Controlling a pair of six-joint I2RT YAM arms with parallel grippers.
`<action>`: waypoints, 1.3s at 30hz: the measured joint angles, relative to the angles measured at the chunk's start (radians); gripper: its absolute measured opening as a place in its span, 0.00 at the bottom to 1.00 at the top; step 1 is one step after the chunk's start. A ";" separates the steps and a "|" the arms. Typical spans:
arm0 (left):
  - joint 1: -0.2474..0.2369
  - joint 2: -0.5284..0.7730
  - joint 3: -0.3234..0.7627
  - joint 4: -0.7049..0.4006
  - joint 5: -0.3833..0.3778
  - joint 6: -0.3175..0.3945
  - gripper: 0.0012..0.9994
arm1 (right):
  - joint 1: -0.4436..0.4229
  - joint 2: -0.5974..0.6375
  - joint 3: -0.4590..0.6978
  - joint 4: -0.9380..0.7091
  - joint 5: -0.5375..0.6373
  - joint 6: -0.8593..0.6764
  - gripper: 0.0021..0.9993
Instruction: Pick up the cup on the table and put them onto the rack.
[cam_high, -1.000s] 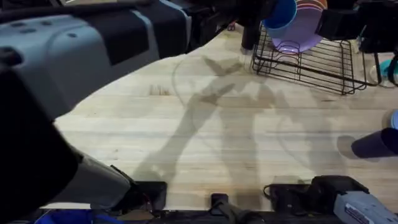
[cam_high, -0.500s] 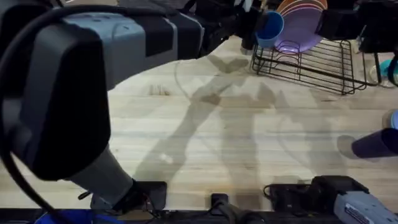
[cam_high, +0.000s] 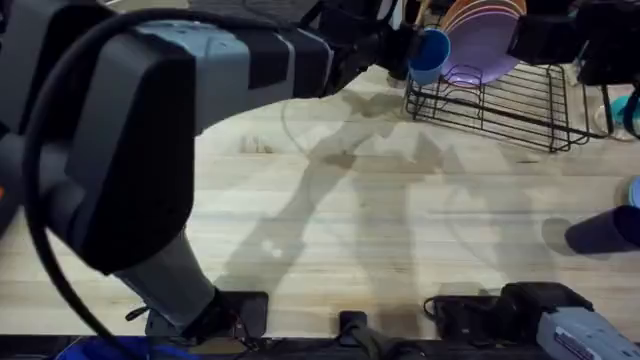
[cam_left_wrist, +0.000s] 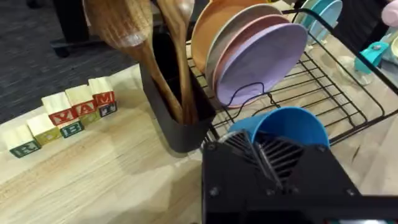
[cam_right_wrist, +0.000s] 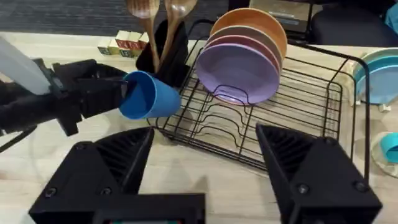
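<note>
Two arms: left arm reaches far across the table (cam_high: 380, 230) to the rack; right gripper (cam_right_wrist: 205, 163) hangs back from the rack, facing it.
Left gripper (cam_right_wrist: 127, 93): closed on the cup's rim, holding it sideways in the air; black fingers run along the cup in the left wrist view.
Cup (cam_high: 430, 52): blue, plain, tipped on its side with the open mouth toward the left gripper, at the rack's near left corner, above the wire edge; whether it touches the wire, cannot tell.
Right gripper state: fingers spread wide apart, nothing between them.
Rack (cam_high: 520, 105): black wire, at the far right part of the table, upright slots.
Plates (cam_right_wrist: 245, 59): four standing in the rack slots, purple in front, pink behind it, then greyish-beige, orange at the back.
Utensil holder (cam_left_wrist: 174, 106): black, just beside the rack's left end, wooden spoons (cam_left_wrist: 134, 28) standing in it.
Blocks (cam_left_wrist: 62, 115): row of lettered wooden blocks on the table, left of the holder, apart from it.
Teal plate (cam_right_wrist: 376, 74): beyond the rack's right end.
Dark cup (cam_high: 603, 230): at the table's right edge, well apart from the rack.
</note>
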 joint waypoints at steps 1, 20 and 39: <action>0.000 0.004 0.000 0.000 0.000 0.000 0.04 | 0.000 0.000 0.000 0.000 0.000 0.000 1.00; -0.001 0.020 0.161 -0.304 0.017 -0.074 0.04 | 0.000 0.000 0.000 0.000 0.000 0.000 1.00; -0.063 0.107 0.161 -0.254 -0.083 -0.074 0.04 | 0.000 0.000 0.000 0.000 0.000 0.000 1.00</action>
